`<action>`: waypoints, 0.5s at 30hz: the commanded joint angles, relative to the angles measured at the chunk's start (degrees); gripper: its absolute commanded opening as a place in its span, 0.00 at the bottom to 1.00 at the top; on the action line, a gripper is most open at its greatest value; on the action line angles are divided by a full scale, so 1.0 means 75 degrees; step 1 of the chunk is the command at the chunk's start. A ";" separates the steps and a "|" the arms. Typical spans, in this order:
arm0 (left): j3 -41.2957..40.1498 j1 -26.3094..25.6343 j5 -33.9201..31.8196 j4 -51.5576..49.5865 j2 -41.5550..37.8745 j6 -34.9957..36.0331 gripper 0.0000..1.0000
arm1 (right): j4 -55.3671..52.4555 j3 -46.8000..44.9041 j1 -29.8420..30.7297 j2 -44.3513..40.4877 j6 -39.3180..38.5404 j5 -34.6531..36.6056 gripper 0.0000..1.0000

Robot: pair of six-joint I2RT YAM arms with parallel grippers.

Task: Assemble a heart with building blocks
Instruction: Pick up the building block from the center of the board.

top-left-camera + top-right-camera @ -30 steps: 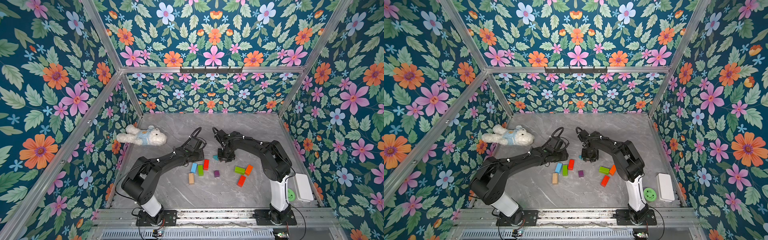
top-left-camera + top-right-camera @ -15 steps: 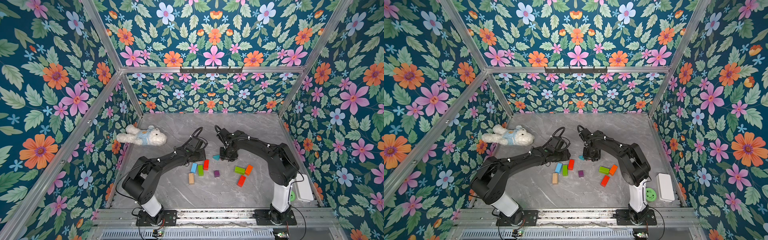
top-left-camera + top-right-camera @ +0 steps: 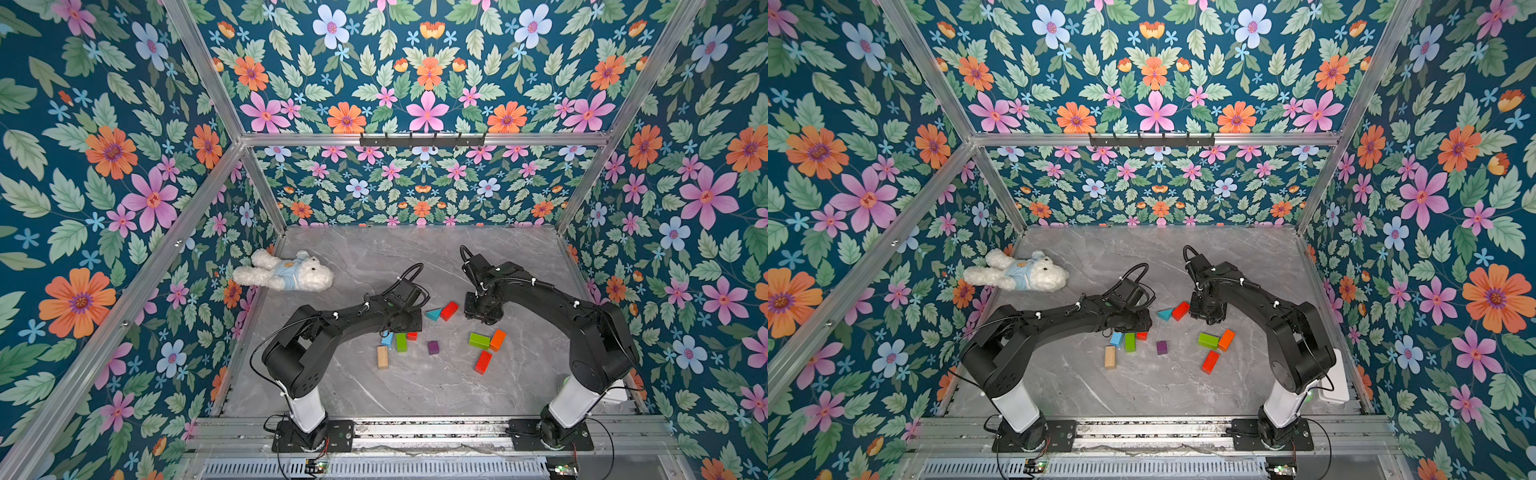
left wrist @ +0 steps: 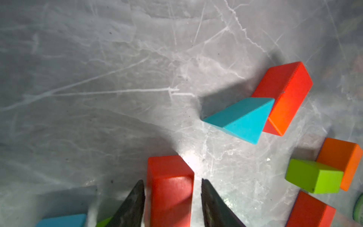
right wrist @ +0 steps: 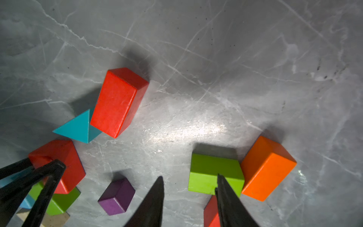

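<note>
Near the teal triangle (image 4: 241, 119), our left end effector (image 4: 172, 180) straddles a red block (image 4: 169, 196) ungripped; our right end effector (image 5: 190, 175) gapes empty.

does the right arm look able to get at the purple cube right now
Probably yes: the purple cube sits alone on bare table, close to the open, empty right gripper, with no block between them.

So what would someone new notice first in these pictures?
The loud floral walls on every side. Then the bright building blocks scattered on the grey table between the left arm and right arm, and a white plush bear lying far left by the wall.
</note>
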 commanded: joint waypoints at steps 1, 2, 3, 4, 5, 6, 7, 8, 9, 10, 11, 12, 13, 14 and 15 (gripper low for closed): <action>0.0116 -0.0054 -0.0136 -0.0282 0.0069 -0.0151 0.51 | -0.0063 -0.0020 -0.0002 -0.0064 -0.0056 0.0127 0.45; 0.0132 -0.0086 -0.0196 -0.0317 0.0081 -0.0143 0.51 | -0.0056 -0.0041 0.0007 -0.0064 -0.0072 0.0137 0.45; 0.0133 -0.0089 -0.0238 -0.0350 0.0090 -0.0163 0.49 | -0.0063 -0.0054 0.0000 -0.0073 -0.0085 0.0149 0.45; 0.0143 -0.0080 -0.0305 -0.0408 0.0113 -0.0199 0.47 | -0.0052 -0.0082 -0.0003 -0.0085 -0.0114 0.0150 0.44; 0.0187 -0.0087 -0.0374 -0.0497 0.0170 -0.0232 0.44 | -0.0062 -0.0096 -0.0005 -0.0110 -0.0129 0.0163 0.42; 0.0241 -0.0085 -0.0410 -0.0585 0.0241 -0.0265 0.42 | -0.0058 -0.0113 -0.0006 -0.0125 -0.0141 0.0173 0.41; 0.0312 -0.0083 -0.0457 -0.0654 0.0305 -0.0338 0.38 | -0.0075 -0.0127 -0.0015 -0.0166 -0.0156 0.0185 0.40; 0.0365 -0.0082 -0.0502 -0.0683 0.0360 -0.0442 0.35 | -0.0063 -0.0147 -0.0024 -0.0200 -0.0165 0.0186 0.40; 0.0397 -0.0079 -0.0523 -0.0658 0.0384 -0.0525 0.32 | -0.0058 -0.0157 -0.0032 -0.0227 -0.0168 0.0197 0.40; 0.0437 -0.0070 -0.0591 -0.0609 0.0408 -0.0621 0.29 | -0.0043 -0.0171 -0.0026 -0.0271 -0.0179 0.0208 0.40; 0.0502 -0.0059 -0.0679 -0.0563 0.0442 -0.0742 0.26 | -0.0017 -0.0204 -0.0032 -0.0307 -0.0189 0.0200 0.40; 0.0579 -0.0062 -0.0732 -0.0496 0.0483 -0.0848 0.24 | 0.0011 -0.0218 -0.0026 -0.0322 -0.0191 0.0199 0.39; 0.0687 -0.0046 -0.0760 -0.0392 0.0561 -0.0958 0.22 | 0.0018 -0.0249 -0.0035 -0.0319 -0.0192 0.0200 0.39; 0.0815 -0.0035 -0.0761 -0.0306 0.0641 -0.1086 0.20 | 0.0019 -0.0268 -0.0034 -0.0322 -0.0197 0.0218 0.39; 0.0919 -0.0027 -0.0738 -0.0222 0.0714 -0.1171 0.19 | 0.0018 -0.0279 -0.0036 -0.0318 -0.0203 0.0221 0.38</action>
